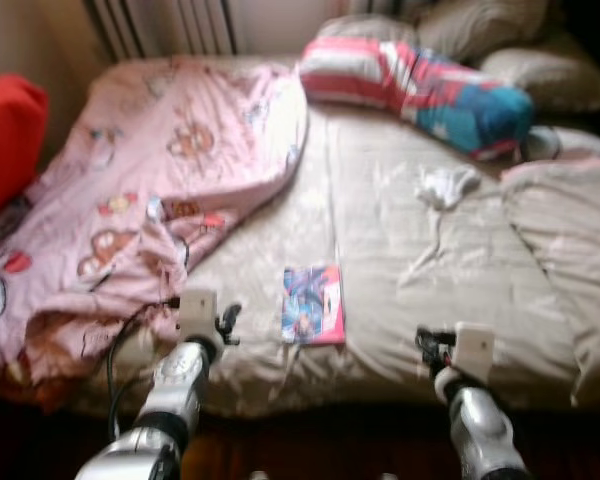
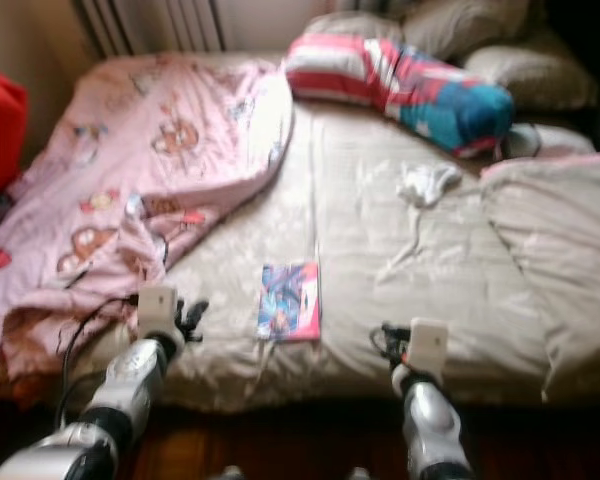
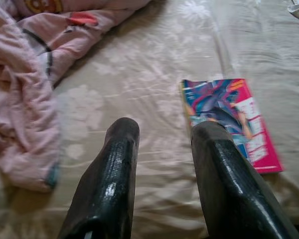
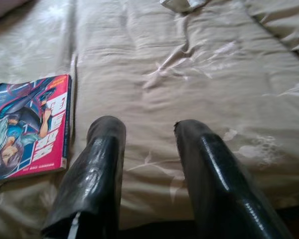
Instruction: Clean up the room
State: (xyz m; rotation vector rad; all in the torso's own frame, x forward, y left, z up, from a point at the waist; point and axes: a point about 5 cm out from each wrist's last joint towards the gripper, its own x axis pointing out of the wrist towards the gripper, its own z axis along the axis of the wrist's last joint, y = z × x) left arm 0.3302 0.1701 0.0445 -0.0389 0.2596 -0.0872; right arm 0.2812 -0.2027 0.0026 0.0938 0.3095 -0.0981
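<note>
A comic book with a pink and blue cover lies flat on the beige bed sheet near the bed's front edge. My left gripper is open just left of the book, hovering over the sheet; the book lies just past one fingertip. My right gripper is open to the book's right, and the book sits off to one side of its fingers. A crumpled pink cartoon blanket covers the bed's left half. A small white cloth lies on the sheet toward the right.
A striped red, white and blue cushion and beige pillows lie at the head. A folded beige duvet fills the right side. A red object stands at far left. Dark floor runs along the bed's front edge.
</note>
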